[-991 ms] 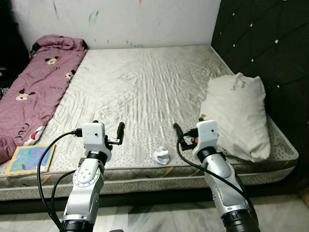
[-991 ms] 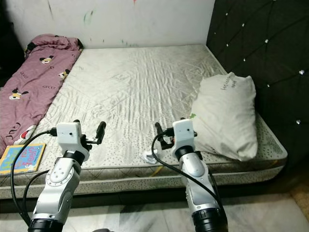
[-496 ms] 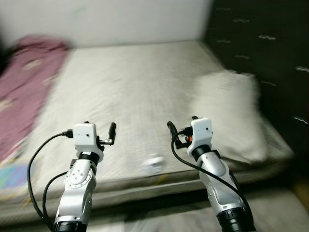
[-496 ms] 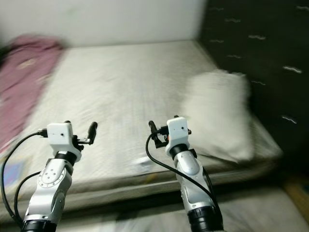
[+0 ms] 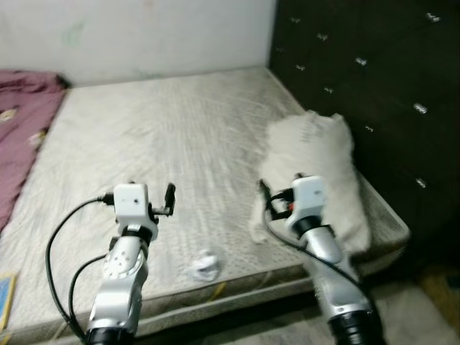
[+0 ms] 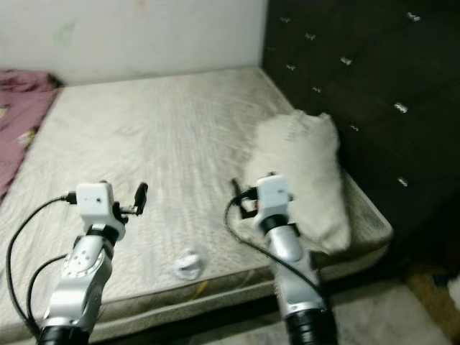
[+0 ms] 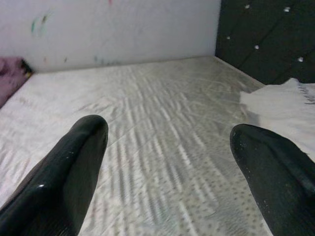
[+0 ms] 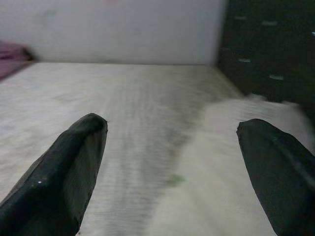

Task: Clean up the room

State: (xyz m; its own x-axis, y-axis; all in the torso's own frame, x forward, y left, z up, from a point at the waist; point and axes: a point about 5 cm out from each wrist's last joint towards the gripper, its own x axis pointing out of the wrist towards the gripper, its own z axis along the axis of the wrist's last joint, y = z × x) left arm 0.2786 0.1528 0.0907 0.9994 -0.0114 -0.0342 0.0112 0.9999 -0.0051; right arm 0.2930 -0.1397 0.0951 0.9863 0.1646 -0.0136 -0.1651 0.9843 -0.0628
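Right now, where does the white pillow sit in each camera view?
Left eye view: pillow lies right of centre on the mattress, against the dark tufted headboard.
Right eye view: pillow right of centre, beside the same headboard.
Left wrist view: pillow by the right edge, past the finger.
Right wrist view: blurred pillow across the lower right.
Shared landmark: the headboard.

Mattress [image 5: 158, 136] with pillow [image 5: 316, 165], crumpled tissue [image 5: 203, 267]
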